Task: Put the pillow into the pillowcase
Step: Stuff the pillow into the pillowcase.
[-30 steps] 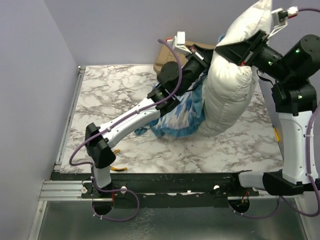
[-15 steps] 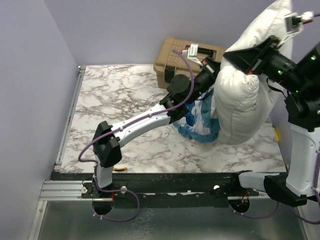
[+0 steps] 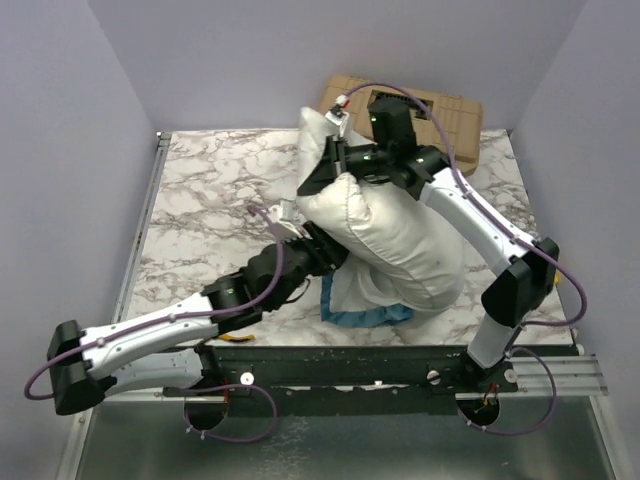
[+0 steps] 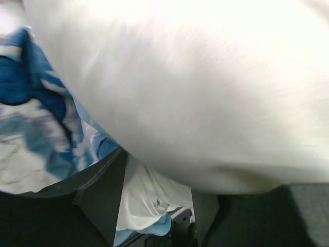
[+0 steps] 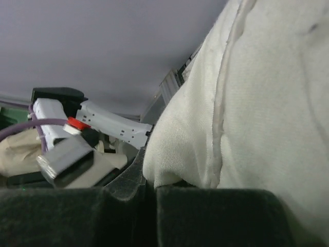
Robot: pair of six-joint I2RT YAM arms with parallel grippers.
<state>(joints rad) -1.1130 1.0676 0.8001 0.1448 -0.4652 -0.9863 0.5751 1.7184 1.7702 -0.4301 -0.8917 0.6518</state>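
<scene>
Down from upright at the right edge a second ago, now held above mid-counter (image 3: 205, 200): the pillow (image 3: 390, 235), over the pillowcase (image 3: 365, 315). Far corner pinched by the right end effector (image 5: 152, 188). Beneath, fingers parted, the left end effector (image 4: 154, 211).

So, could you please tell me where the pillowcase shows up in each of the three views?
Top external: the pillowcase sits low in the centre, mostly under the pillow.
Left wrist: the blue-patterned pillowcase is at the left, below the pillow.
Right wrist: not in it; only the pillow shows, at the right.
Shared landmark: the white pillow.
</scene>
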